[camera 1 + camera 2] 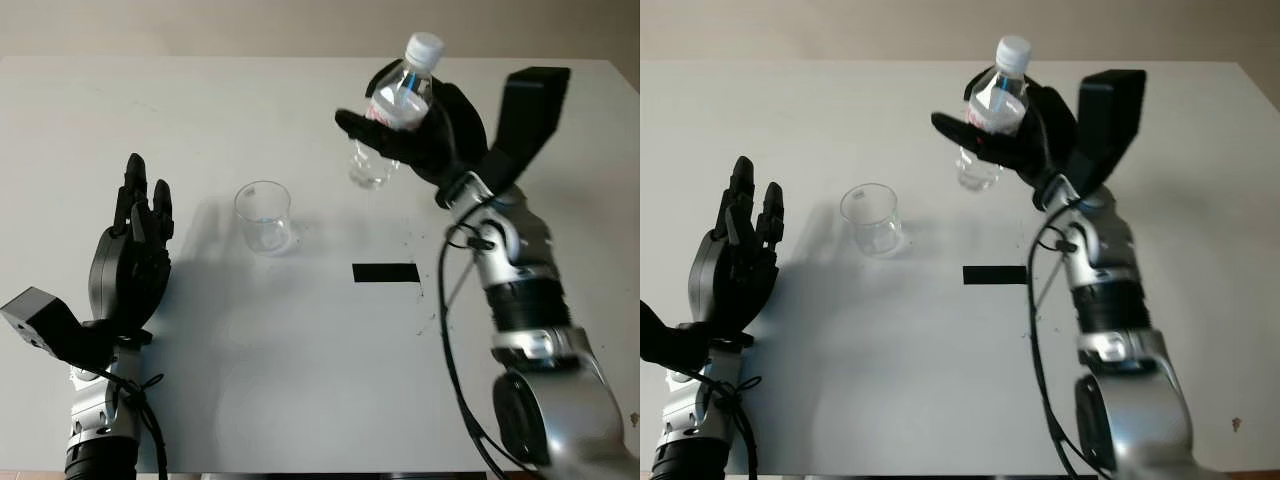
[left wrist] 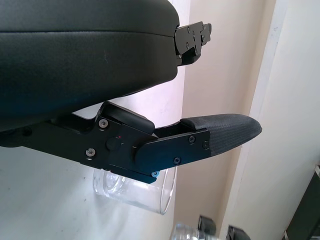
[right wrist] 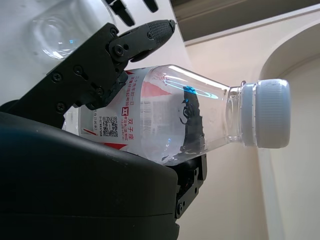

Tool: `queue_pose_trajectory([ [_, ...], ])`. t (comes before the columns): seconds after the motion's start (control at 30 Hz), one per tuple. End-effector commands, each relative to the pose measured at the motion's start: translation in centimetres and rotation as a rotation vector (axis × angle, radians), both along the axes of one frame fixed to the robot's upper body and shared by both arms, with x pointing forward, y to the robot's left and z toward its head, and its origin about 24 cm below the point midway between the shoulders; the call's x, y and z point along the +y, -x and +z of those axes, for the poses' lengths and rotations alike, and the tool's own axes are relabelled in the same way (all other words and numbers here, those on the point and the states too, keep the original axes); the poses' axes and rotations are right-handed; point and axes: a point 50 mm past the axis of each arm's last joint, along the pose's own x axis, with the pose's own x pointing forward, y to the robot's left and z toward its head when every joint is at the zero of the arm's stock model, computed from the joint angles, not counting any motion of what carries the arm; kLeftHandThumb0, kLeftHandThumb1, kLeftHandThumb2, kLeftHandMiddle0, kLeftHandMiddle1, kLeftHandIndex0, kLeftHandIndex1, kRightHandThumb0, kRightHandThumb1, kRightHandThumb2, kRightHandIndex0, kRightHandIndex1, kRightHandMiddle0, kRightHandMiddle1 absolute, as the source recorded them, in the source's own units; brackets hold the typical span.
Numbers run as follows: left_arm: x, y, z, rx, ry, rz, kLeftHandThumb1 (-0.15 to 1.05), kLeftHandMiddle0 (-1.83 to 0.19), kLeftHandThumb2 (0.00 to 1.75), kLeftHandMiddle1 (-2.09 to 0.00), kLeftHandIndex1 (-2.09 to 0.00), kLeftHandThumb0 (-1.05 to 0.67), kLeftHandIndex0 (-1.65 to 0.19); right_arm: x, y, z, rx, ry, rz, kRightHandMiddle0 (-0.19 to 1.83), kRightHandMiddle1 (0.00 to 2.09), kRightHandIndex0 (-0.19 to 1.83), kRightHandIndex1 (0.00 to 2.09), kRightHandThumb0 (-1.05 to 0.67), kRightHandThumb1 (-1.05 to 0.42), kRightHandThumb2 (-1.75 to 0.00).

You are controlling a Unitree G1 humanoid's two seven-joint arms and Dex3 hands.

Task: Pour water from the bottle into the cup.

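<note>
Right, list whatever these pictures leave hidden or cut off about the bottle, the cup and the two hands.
- bottle: its middle is hidden by the right hand gripping it above the table in the left eye view; water level unreadable.
- bottle base: covered by the hand's shell in the right wrist view.
- cup: partly behind the left hand's fingers in the left wrist view.
- cup contents: glass too clear to judge.

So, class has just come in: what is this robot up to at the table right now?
The right hand grips a capped water bottle and holds it in the air above the white table, roughly upright, off to the side of the clear cup. The cup stands upright on the table. The left hand is open, beside the cup, holding nothing. A black strip lies on the table nearby. No pouring has begun.
</note>
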Motion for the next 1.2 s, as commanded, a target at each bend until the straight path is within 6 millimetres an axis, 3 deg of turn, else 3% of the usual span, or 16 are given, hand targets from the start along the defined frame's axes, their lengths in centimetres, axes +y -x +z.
queue_pose_trajectory([
  [0.0,-0.2,1.0,-2.4,0.094,0.024,0.004,1.05,0.19,0.64,0.00,0.00,-0.81,0.19,-0.4,0.8,0.2,-0.001,0.017,-0.008,1.02,2.09,1.54,2.09,-0.18,-1.05,-0.37],
  [0.1,-0.2,1.0,-2.4,0.094,0.029,0.001,1.05,0.19,0.65,0.00,0.00,-0.81,0.19,-0.4,1.5,-0.5,0.020,0.034,0.004,1.05,2.09,1.68,2.09,-0.16,-1.05,-0.42],
  [0.3,-0.2,1.2,-2.5,0.097,0.032,0.007,1.05,0.19,0.65,0.00,0.00,-0.81,0.19,-0.5,2.8,-2.2,0.038,0.093,0.004,1.15,2.09,1.71,2.09,-0.18,-1.05,-0.42],
  [0.47,-0.2,1.3,-2.5,0.100,0.027,0.010,1.05,0.19,0.66,0.00,0.00,-0.81,0.19,-0.6,3.6,-4.4,0.039,0.148,-0.019,1.20,2.09,1.59,2.09,-0.18,-1.05,-0.39],
  [0.7,-0.2,1.4,-2.5,0.099,0.030,0.011,1.05,0.19,0.66,0.00,0.00,-0.81,0.19,0.2,3.9,-7.1,0.111,0.139,-0.044,1.22,2.09,1.57,2.09,-0.19,-1.05,-0.42],
  [1.17,0.1,1.4,-2.5,0.103,0.025,0.014,1.05,0.19,0.65,-0.01,0.00,-0.81,0.19,0.5,4.0,-8.0,0.127,0.103,-0.057,1.41,2.09,1.68,2.09,-0.19,-1.05,-0.42],
])
